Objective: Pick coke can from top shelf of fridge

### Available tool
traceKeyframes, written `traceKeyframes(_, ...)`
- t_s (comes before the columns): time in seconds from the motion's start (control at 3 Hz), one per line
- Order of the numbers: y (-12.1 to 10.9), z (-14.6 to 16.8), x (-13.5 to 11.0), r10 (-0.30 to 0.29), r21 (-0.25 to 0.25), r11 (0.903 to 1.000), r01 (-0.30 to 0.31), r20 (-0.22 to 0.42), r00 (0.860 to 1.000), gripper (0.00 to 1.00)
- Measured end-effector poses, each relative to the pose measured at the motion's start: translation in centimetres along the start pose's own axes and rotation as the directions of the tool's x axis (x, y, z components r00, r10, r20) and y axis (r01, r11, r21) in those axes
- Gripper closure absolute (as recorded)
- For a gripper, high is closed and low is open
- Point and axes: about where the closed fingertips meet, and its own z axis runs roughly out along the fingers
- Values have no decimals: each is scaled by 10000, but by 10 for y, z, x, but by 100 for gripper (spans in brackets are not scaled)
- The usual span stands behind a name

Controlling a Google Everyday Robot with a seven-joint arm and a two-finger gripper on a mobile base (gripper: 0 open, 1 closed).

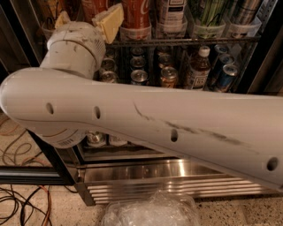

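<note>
The coke can [135, 13], red with white script, stands in a clear tray on the top shelf [185, 40] of the fridge [168, 174]; its top is cut off by the frame edge. My gripper [86, 18] is at the top left, just left of the coke can, at the shelf's front. Its yellowish fingers [108, 20] stand apart, open, with a reddish-orange can [94, 6] showing between them. My thick white arm [154, 119] crosses the whole view and hides much of the fridge.
Other cans stand in trays right of the coke can. The rack below holds several cans and a brown bottle [198, 66]. A black door frame [35, 174] is at the left, cables [22, 205] lie on the floor, and crumpled clear plastic [150, 212] lies at the bottom.
</note>
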Motion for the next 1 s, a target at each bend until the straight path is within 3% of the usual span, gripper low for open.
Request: traceKeyframes(1.0,-5,16,9,606,229,9979,-605,-61,9981,29)
